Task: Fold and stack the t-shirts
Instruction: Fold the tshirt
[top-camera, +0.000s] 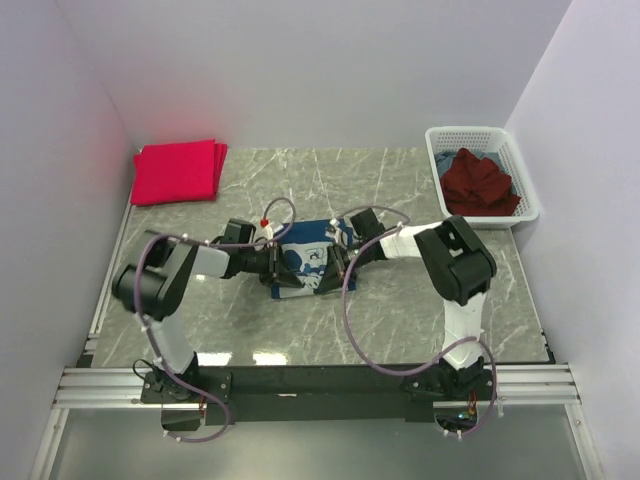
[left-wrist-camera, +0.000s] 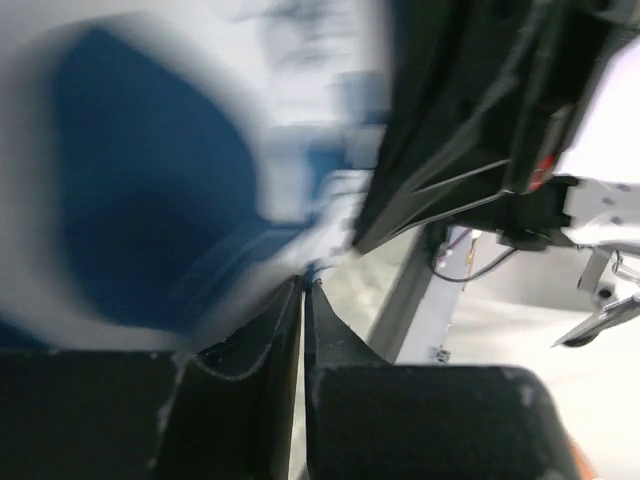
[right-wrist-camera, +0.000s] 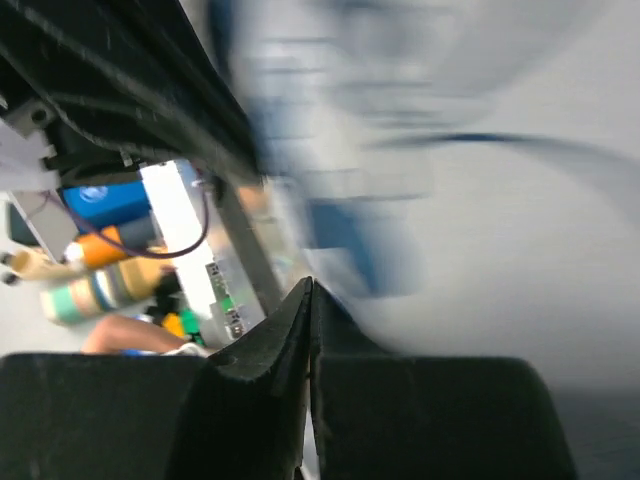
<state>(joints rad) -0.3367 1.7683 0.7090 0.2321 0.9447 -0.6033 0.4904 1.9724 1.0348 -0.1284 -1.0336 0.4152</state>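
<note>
The navy blue t-shirt (top-camera: 305, 262) with its white cartoon print lies partly folded at the table's middle, under my two grippers. My left gripper (top-camera: 275, 263) and my right gripper (top-camera: 345, 262) are close together over the middle of its near part. In the left wrist view the left gripper (left-wrist-camera: 303, 284) is shut, with navy cloth (left-wrist-camera: 150, 180) pinched at the tips. In the right wrist view the right gripper (right-wrist-camera: 310, 286) is shut against blurred blue and white cloth (right-wrist-camera: 340, 240). Folded pinkish-red t-shirts (top-camera: 178, 171) are stacked at the back left. A dark maroon t-shirt (top-camera: 480, 185) lies crumpled in the basket.
The white lattice basket (top-camera: 467, 132) stands at the back right corner. White walls close the table on the left, back and right. A metal rail (top-camera: 320, 378) runs along the near edge by the arm bases.
</note>
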